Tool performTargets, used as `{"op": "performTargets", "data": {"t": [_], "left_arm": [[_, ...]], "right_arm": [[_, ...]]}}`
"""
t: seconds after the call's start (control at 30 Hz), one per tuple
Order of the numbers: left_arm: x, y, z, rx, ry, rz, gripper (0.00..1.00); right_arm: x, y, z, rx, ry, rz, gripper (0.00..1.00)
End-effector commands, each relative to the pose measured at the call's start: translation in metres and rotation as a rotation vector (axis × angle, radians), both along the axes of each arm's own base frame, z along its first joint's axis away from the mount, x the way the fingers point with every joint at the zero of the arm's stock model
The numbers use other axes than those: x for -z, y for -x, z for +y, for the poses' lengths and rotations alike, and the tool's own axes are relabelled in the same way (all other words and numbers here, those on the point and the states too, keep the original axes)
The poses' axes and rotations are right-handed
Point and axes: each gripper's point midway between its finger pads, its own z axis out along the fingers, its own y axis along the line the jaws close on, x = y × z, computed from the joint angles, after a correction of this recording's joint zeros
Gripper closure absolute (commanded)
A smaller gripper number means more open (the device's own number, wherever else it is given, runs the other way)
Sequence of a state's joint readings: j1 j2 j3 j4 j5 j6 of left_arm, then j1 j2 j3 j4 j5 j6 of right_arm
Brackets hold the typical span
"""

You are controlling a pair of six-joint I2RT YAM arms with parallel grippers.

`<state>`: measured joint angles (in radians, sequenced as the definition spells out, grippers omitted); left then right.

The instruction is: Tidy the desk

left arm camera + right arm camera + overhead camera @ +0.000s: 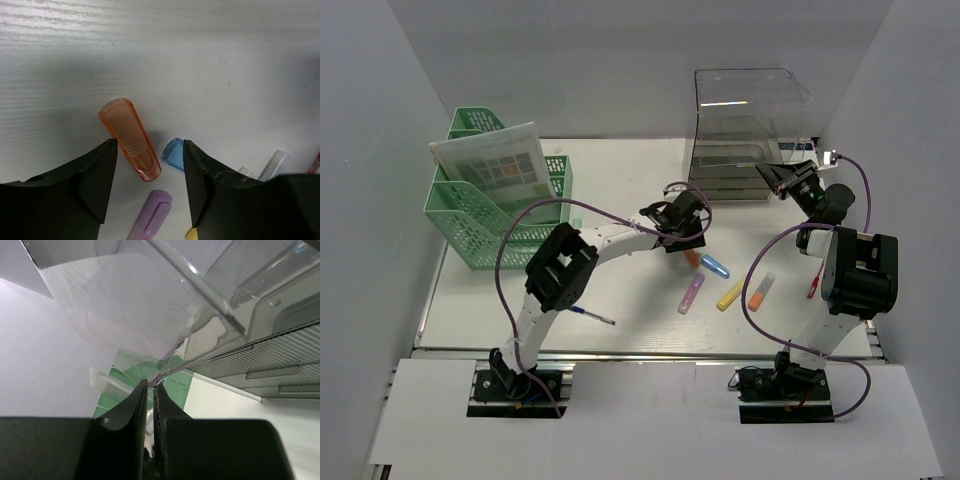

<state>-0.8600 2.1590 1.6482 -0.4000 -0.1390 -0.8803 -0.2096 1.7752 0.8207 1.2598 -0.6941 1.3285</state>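
The white desk [620, 185] has a silver rail [650, 352] along its front. My left gripper [684, 240] is open and hovers low over several highlighters at the desk's middle. In the left wrist view its jaws [150, 150] stand either side of an orange highlighter [131, 140], with a blue one [173, 153] by the right finger and a purple one [151, 212] below. My right gripper [777, 173] is shut on a thin clear plastic edge at the front of the clear drawer unit [745, 130].
Green file racks [490, 215] with a paper sheet stand at the back left. Yellow [730, 295] and orange [760, 291] highlighters, a red pen [813, 287] and a blue pen [592, 316] lie on the desk. Grey walls enclose it.
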Motion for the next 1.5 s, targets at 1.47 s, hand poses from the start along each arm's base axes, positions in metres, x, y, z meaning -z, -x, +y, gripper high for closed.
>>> {"op": "performTargets", "data": {"t": [1.47], "left_arm": [[0.101,0.050,0.082,0.086,-0.521,0.162,0.49]], "right_arm": [[-0.044,0.014,-0.009,0.030,0.046,-0.207,0.94]]}}
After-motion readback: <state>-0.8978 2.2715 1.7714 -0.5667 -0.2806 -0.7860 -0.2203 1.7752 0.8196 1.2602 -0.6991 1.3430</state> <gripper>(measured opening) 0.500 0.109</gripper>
